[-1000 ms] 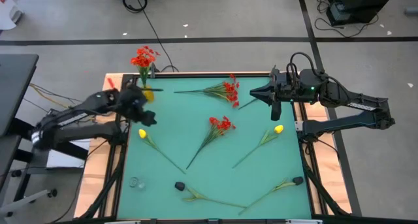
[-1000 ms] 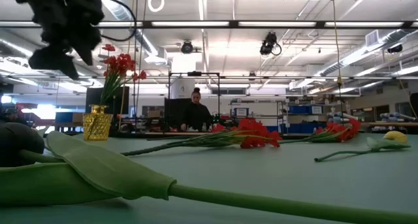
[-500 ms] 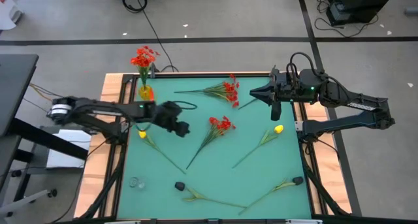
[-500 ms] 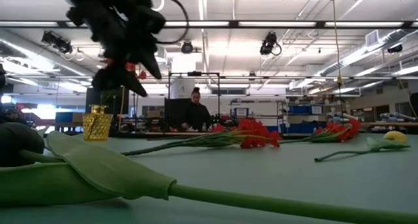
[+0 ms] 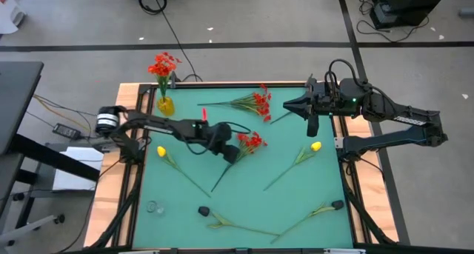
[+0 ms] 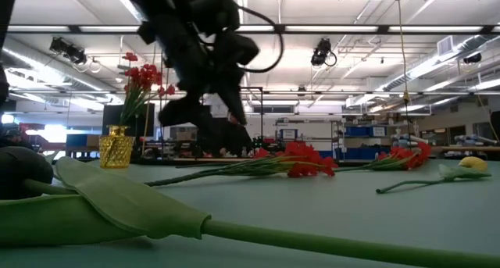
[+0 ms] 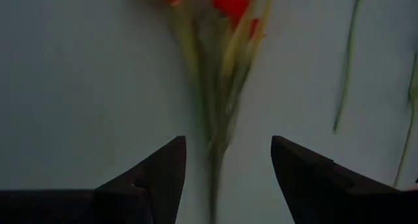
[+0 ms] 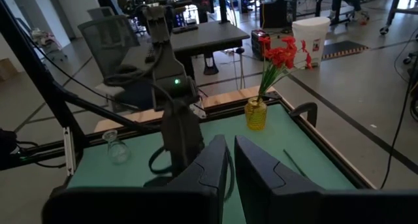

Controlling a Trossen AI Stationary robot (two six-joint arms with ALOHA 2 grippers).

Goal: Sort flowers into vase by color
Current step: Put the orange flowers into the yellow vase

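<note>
A small yellow vase [image 5: 165,104] at the table's far left holds a spray of red flowers [image 5: 164,64]. A second red spray [image 5: 252,141] lies mid-table, its stem [image 7: 215,152] running toward the near edge. My left gripper [image 5: 231,152] hangs open above that stem, one finger on each side [image 7: 228,164], clear of the table in the low view [image 6: 205,123]. A third red spray [image 5: 256,102] lies at the far side. Yellow tulips lie at the left [image 5: 161,152] and right [image 5: 316,146]. My right gripper [image 8: 230,160] is shut and waits raised at the far right [image 5: 289,106].
A clear glass vase [image 5: 153,206] stands near the front left. Two more green-stemmed flowers [image 5: 229,224] [image 5: 315,212] lie along the near edge. The big leaf of one [image 6: 125,201] fills the front of the low view. A person [image 6: 234,131] sits in the room beyond.
My left gripper has swung from beside the yellow vase at the far left toward the table's middle and come down. It now hangs over the middle red spray's stem, its fingers still apart. The flowers have not moved.
</note>
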